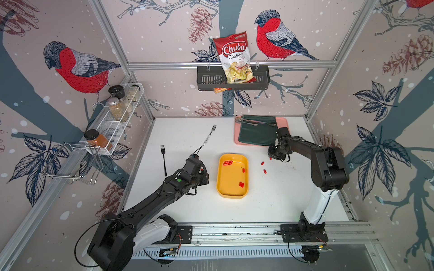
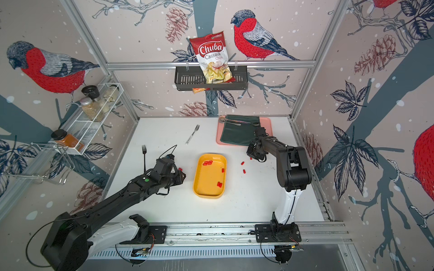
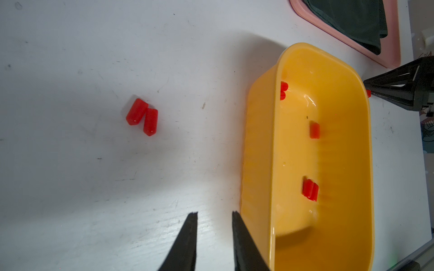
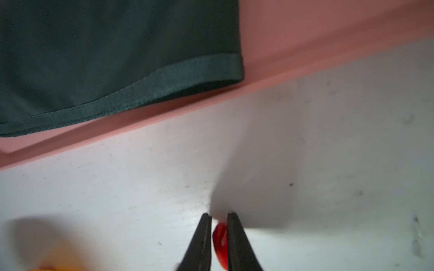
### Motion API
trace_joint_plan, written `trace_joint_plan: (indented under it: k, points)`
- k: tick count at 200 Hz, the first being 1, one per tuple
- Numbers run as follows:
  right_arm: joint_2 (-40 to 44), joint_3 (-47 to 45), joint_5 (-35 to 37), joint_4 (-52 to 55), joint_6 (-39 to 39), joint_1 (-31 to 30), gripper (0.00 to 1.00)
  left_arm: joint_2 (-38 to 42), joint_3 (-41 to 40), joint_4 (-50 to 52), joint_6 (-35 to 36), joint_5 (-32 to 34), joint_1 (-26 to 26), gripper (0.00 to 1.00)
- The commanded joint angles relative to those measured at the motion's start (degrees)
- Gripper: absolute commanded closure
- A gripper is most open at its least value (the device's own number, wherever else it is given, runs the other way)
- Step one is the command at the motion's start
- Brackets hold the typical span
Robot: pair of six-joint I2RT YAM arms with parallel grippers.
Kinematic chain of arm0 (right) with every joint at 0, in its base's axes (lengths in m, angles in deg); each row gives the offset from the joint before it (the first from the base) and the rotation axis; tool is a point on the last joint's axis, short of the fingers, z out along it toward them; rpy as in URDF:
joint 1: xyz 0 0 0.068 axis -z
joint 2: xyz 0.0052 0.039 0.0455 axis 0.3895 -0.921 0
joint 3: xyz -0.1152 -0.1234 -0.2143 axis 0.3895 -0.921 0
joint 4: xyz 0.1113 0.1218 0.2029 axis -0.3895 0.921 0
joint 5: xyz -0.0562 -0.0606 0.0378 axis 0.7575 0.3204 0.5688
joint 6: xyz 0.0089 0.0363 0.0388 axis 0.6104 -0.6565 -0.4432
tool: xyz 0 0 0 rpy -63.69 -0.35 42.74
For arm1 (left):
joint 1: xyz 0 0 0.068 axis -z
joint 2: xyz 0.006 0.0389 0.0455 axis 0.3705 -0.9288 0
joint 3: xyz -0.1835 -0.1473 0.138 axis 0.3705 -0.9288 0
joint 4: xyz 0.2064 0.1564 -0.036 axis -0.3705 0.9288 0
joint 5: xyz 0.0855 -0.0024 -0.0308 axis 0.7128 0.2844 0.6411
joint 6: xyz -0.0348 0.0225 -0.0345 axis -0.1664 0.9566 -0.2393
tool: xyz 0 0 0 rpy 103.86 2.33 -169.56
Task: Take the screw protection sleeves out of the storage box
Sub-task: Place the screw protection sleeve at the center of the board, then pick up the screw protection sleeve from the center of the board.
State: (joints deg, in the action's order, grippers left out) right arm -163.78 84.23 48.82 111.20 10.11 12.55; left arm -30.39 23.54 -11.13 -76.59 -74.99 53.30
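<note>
The yellow-orange storage box (image 1: pixel 219 178) (image 2: pixel 196 180) (image 3: pixel 263 145) lies mid-table with several red screw protection sleeves (image 1: pixel 227 162) (image 3: pixel 310 189) inside. Two sleeves (image 1: pixel 263 167) lie on the table to its right, and two more (image 3: pixel 142 116) (image 2: pixel 180 169) lie to its left. My left gripper (image 3: pixel 215 213) (image 1: pixel 204 176) is open and empty beside the box's left wall. My right gripper (image 4: pixel 219 214) (image 1: pixel 270 156) is low over the table near the pink tray. One sleeve (image 4: pixel 220 237) sits between its slightly parted fingers, with a thin gap on one side.
A pink tray (image 1: pixel 284 122) with a dark green cloth (image 1: pixel 257 135) and spoons lies at the back right, close to my right gripper. Two forks (image 1: pixel 163 159) (image 1: pixel 210 135) lie left of centre. A black wall basket (image 1: pixel 206 78) holds a chips bag.
</note>
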Motion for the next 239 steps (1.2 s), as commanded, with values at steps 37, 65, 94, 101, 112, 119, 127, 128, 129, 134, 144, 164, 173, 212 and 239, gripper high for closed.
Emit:
trace_joint_plan:
  k: [37,65,94,101,112,119,127,128,129,134,144,164,173,212,239]
  points:
    - [3.62,0.5,4.0,3.47,-1.08,-0.24,0.63,0.25,0.05,-1.56,-0.13,0.17,-0.12,0.72]
    - [7.91,0.54,4.54,4.91,-1.77,-3.75,0.61,0.41,-0.04,-1.63,-0.22,0.17,-0.17,0.72]
    - [7.72,1.22,6.84,8.82,-3.94,-10.06,0.58,0.39,-0.15,-1.88,-0.48,0.08,-0.17,0.71]
    - [7.39,0.91,7.73,9.32,-4.86,-10.96,0.58,0.49,-0.21,-1.82,-0.54,0.0,-0.17,0.72]
    - [7.06,0.15,8.94,9.55,-5.6,-12.07,0.58,0.61,-0.28,-1.86,-0.61,-0.01,-0.16,0.71]
    - [6.84,-0.36,9.33,9.64,-6.09,-12.43,0.58,0.76,-0.3,-1.88,-0.61,-0.01,-0.12,0.71]
    - [6.7,-0.94,9.78,9.56,-6.42,-12.89,0.58,0.85,-0.42,-1.73,-0.48,0.02,-0.09,0.71]
    - [6.69,-0.97,9.84,9.6,-6.44,-12.95,0.58,0.84,-0.4,-1.73,-0.48,0.01,-0.13,0.71]
    - [6.69,-1.03,9.87,9.58,-6.44,-12.98,0.58,0.92,-0.44,-1.72,-0.47,0.04,-0.11,0.71]
    - [6.51,-1.13,10.09,9.56,-6.49,-13.32,0.58,1.01,-0.39,-1.64,-0.41,0.15,-0.13,0.71]
    - [6.12,-0.95,10.9,10.05,-6.64,-13.74,0.58,1.12,-0.49,-1.49,-0.34,0.27,-0.13,0.71]
    - [4.89,-0.32,10.65,10.12,-6.71,-14.38,0.58,1.18,-0.6,-1.63,-0.3,0.35,-0.16,0.71]
    - [4.21,0.15,11.1,10.26,-6.9,-14.63,0.58,1.19,-0.65,-1.55,-0.32,0.43,-0.16,0.71]
    - [1.97,1.67,12.3,10.98,-6.8,-14.71,0.59,1.27,-0.56,-1.47,-0.24,0.63,-0.16,0.71]
    - [0.35,2.49,12.47,11.23,-6.56,-14.83,0.61,1.14,-0.56,-1.4,-0.1,0.7,-0.17,0.72]
